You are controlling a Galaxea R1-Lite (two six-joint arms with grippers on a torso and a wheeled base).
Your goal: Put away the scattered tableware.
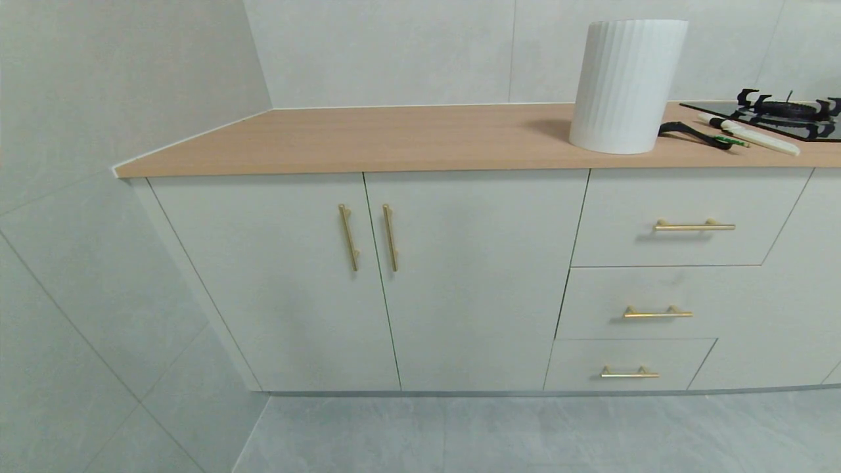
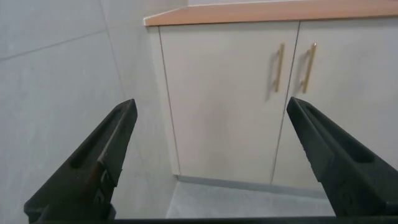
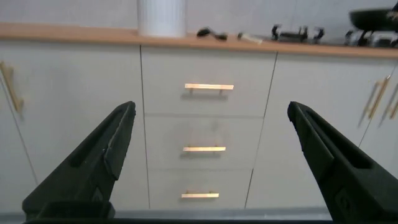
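my left claw [image 2: 211, 102] is spread wide. its two dark fingers [image 2: 99, 162] stand well apart, with nothing between them and nothing touching them. it hangs low before the left end of the cabinet, facing the double doors [image 2: 224, 99] and their two upright brass handles [image 2: 278, 67]. my right claw [image 3: 211, 106] is just as far apart and also holds nothing. it faces the stack of three drawers [image 3: 208, 134], each with a level brass bar across it.

the tableware lies up on the tabletop [image 1: 368, 138], toward its right end and well apart from both claws. a black utensil [image 1: 695, 135] rests just beside the foot of a tall white ribbed holder [image 1: 624, 85]. a white-handled utensil [image 1: 752, 136] lies to the right of it, along the near edge of the glass hob [image 1: 824, 135]. a small green piece [image 1: 732, 140] sits between the two utensils. a black burner grate [image 1: 788, 106] stands on the hob behind them.

on the left, the tiled wall [image 1: 98, 98] closes in and meets the tabletop's slanted end in a corner. the tabletop's front edge overhangs the doors and drawers slightly. the tiled floor [image 1: 525, 433] stretches wide before the cabinet front.
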